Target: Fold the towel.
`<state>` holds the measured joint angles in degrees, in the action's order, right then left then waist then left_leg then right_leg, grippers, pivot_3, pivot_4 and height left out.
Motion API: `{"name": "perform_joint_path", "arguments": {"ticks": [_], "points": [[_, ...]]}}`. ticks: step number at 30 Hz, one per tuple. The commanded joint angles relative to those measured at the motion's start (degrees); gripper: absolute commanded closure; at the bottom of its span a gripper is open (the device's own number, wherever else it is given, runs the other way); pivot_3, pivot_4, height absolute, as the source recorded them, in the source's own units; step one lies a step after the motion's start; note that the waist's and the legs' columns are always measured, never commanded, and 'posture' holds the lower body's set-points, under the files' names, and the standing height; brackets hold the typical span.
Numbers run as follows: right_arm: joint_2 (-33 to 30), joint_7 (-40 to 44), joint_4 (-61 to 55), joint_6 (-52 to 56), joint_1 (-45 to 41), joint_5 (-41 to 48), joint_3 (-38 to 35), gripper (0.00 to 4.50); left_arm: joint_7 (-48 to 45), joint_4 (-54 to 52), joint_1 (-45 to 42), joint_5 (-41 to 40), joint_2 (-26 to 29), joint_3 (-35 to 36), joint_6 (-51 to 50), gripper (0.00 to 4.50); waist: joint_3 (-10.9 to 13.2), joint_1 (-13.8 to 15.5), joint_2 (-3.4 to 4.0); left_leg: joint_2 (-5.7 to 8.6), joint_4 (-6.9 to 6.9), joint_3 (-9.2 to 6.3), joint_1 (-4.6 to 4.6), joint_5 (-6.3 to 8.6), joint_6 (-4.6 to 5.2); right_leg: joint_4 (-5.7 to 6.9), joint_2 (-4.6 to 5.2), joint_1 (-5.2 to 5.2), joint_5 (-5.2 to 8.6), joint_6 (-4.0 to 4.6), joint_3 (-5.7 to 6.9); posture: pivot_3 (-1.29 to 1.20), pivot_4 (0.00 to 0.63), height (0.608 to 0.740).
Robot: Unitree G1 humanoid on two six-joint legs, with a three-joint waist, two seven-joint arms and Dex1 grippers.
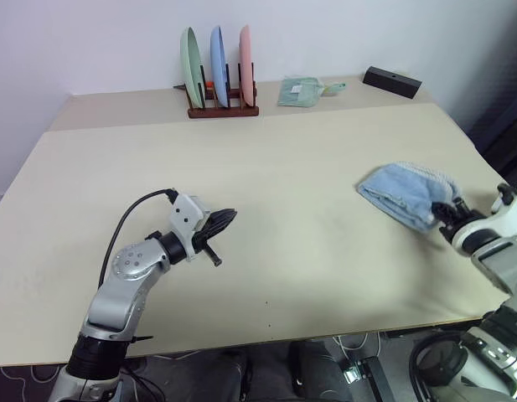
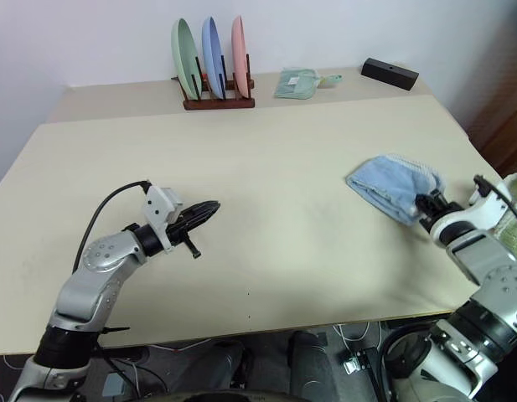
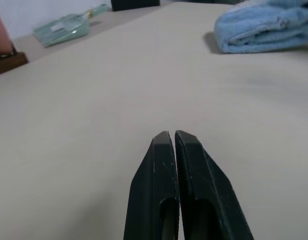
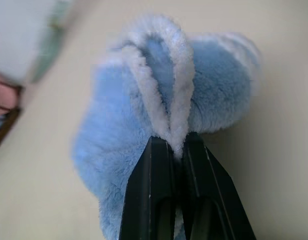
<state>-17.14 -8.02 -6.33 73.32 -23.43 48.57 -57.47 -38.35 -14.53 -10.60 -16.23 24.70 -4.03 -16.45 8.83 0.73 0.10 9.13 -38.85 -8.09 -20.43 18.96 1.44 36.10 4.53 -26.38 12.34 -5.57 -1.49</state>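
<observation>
Blue terry, folded into a layered bundle, the towel [image 1: 406,194] lies at the right of the frame on the beige worktop [image 1: 266,176]. The right gripper [image 4: 175,145] has its jaws pinching a pale hem fold of it (the cream edge rises in a loop just beyond the black fingers). At lower left the left gripper [image 1: 222,219] hovers above bare worktop, jaws pressed together with nothing between them, well apart from the towel. Along the top edge stand a plate rack [image 1: 222,105], a pale green dustpan [image 1: 298,90] and a black box [image 1: 392,81].
</observation>
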Motion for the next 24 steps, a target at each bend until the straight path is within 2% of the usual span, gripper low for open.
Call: {"name": "perform_joint_path", "arguments": {"ticks": [1, 2, 5, 6, 9, 14, 17, 21, 24], "points": [[0.7, -3.0, -6.6, 0.6, 1.7, 1.8, 0.0, 3.77, -1.1, 0.4, -2.2, 0.3, -0.2, -0.7, 1.6, 4.39, 0.0, 0.1, 0.02, 0.0, -0.01, 0.0, 0.0, 0.0, 0.0, 0.0, 0.0, 0.0, 0.0, 0.0, 0.0, 0.0, 0.15, 0.74], [0.5, -3.1, -6.9, 0.1, 2.0, 1.9, -0.1, 3.52, -1.2, 0.8, -2.5, 0.4, -0.3, -1.0, 1.7, 4.39, 0.0, 0.2, 0.03, 0.01, -0.03, 0.0, -0.01, 0.0, 0.01, 0.0, 0.01, 0.01, 0.0, 0.0, 0.01, 0.0, 0.15, 0.74], [0.1, -3.2, -8.7, -1.1, 2.8, 2.2, 0.7, 2.13, -2.4, 1.9, -2.7, -0.1, -0.1, -0.8, 2.3, 4.39, 0.0, 0.1, 0.03, 0.02, -0.06, 0.0, 0.0, 0.02, 0.04, -0.02, 0.01, 0.04, 0.0, -0.01, 0.01, 0.0, 0.15, 0.74], [-1.1, -2.4, -8.4, -1.9, 3.2, 1.5, 1.4, 1.48, -2.0, 2.0, -3.0, 0.3, -0.5, -1.3, 2.2, 4.39, 0.0, 0.1, 0.03, 0.02, -0.05, 0.0, 0.01, 0.02, 0.04, -0.01, 0.0, 0.04, 0.0, -0.01, 0.02, 0.0, 0.15, 0.74], [-7.2, 2.0, -11.5, -8.6, 5.7, -4.6, 9.3, 0.07, -2.0, 3.0, -3.6, 0.7, -0.9, -1.2, 2.6, 4.39, 0.0, 0.1, 0.05, 0.02, -0.05, 0.01, -0.01, 0.02, 0.04, -0.01, 0.01, 0.02, 0.0, -0.01, 0.01, 0.0, 0.15, 0.74], [-18.5, 11.1, -12.3, -25.6, 9.9, -17.5, 21.6, 0.07, 0.7, 5.5, -3.5, 1.8, -0.5, 1.7, 3.8, 4.39, 0.0, 0.1, 0.05, 0.01, -0.05, 0.04, 0.02, 0.02, 0.03, -0.01, -0.01, 0.03, 0.0, -0.03, 0.03, 0.0, 0.15, 0.74], [-22.7, 20.0, -14.1, -35.2, 10.9, -22.9, 32.6, 0.07, 5.5, 9.3, -3.5, 4.2, 0.4, 5.7, 5.6, 4.39, 0.0, -0.3, 0.04, 0.0, -0.04, 0.06, 0.04, 0.01, 0.02, 0.0, -0.03, 0.02, 0.0, -0.03, 0.01, 0.0, 0.15, 0.74], [-23.4, 33.1, -13.6, -44.2, 11.1, -24.8, 43.9, 0.07, 10.1, 11.3, -2.3, 7.1, 1.5, 8.6, 7.0, 4.39, 0.0, 0.0, -0.01, -0.04, -0.03, 0.06, 0.05, 0.01, 0.0, -0.01, -0.05, 0.02, 0.0, -0.03, 0.02, 0.0, 0.15, 0.74], [-21.3, 38.1, -9.5, -48.0, 8.7, -24.1, 46.9, 0.07, 11.3, 10.6, -1.0, 6.9, 1.5, 10.1, 7.2, 4.39, 0.0, 0.5, -0.03, -0.02, -0.06, 0.04, 0.0, 0.02, 0.02, -0.08, -0.02, 0.05, -0.01, -0.04, 0.05, 0.0, 0.15, 0.74]]}}
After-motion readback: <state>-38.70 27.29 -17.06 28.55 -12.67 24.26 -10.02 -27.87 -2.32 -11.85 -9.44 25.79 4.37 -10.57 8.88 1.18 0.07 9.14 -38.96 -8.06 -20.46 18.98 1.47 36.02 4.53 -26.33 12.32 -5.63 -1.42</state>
